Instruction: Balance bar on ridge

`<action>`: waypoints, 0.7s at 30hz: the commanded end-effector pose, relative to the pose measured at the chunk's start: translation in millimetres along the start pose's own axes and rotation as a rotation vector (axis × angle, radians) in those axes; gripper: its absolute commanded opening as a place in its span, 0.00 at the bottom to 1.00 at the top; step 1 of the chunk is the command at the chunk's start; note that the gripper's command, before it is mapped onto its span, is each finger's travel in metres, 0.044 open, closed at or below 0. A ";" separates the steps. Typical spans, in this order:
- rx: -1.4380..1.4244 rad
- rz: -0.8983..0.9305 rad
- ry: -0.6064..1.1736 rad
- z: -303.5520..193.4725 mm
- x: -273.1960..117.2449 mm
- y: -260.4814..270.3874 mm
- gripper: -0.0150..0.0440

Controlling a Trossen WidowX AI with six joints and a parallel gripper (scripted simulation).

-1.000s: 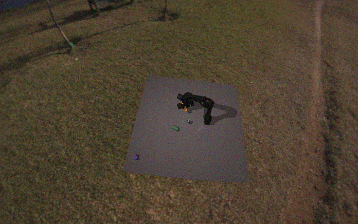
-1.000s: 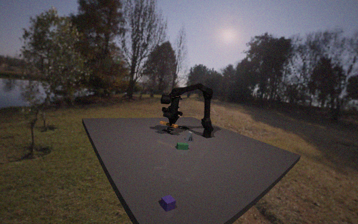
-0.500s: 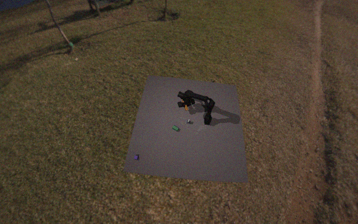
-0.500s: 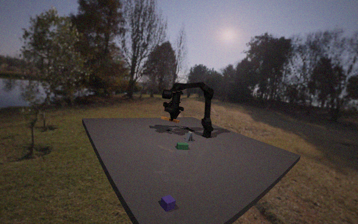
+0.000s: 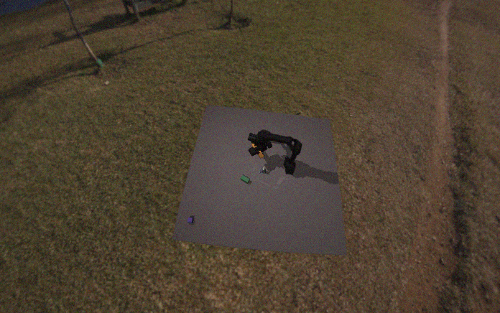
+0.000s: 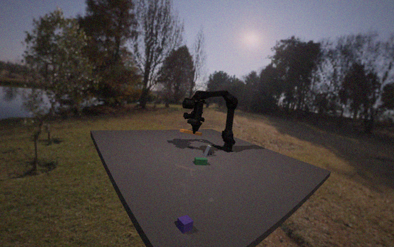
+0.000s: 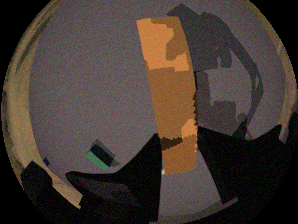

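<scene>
A black robot arm (image 5: 281,138) (image 6: 230,116) stands on a square grey worktop (image 5: 258,228) (image 6: 232,186), set outdoors on grass. From its foot the arm rises, bends over, and points its pincer (image 5: 258,151) (image 6: 194,132) (image 7: 177,133) downward. The pincer is clamped on an orange bar (image 5: 261,155) (image 6: 184,131) (image 7: 172,92), which it holds up in the air, apart from the worktop. In the exterior view the bar is close to level, its right end slightly lower in the picture, and both ends stick out past the fingers. In the wrist view it runs lengthwise up the picture, with patches of light and dark orange across its top.

The ridge (image 5: 263,170) (image 6: 208,149) — a small, pale grey, peaked piece — stands on the worktop between the bar and a green block (image 5: 245,179) (image 6: 200,161) (image 7: 98,159). The bar is apart from the ridge, not resting on it. The green block lies near the ridge, without touching it.

Well apart from all of these, a purple cube (image 5: 190,220) (image 6: 185,224) sits towards a corner of the worktop. The arm's dark shadow (image 5: 317,173) (image 6: 185,143) (image 7: 255,80) falls across the surface. Around the worktop are grass and a dirt track; trees and a strip of water lie beyond, under a dim sky with a hazy glow.
</scene>
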State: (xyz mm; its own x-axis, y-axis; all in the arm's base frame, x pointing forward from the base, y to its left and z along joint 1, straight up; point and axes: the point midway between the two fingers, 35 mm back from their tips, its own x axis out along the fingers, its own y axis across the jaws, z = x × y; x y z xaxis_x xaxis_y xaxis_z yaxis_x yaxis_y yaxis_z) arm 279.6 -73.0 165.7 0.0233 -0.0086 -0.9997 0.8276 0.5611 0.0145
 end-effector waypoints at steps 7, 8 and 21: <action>-0.233 0.005 0.003 -39.2 -2.5 13.5 0.25; -0.256 0.005 0.003 -43.1 -2.6 14.4 0.25; -0.564 0.007 0.007 -93.5 -3.0 17.5 0.25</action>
State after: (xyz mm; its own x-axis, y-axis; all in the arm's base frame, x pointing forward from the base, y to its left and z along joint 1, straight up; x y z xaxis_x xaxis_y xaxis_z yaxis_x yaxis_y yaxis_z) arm 250.0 3.7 166.6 0.0219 -0.0019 -0.9998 0.4751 0.8799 0.0087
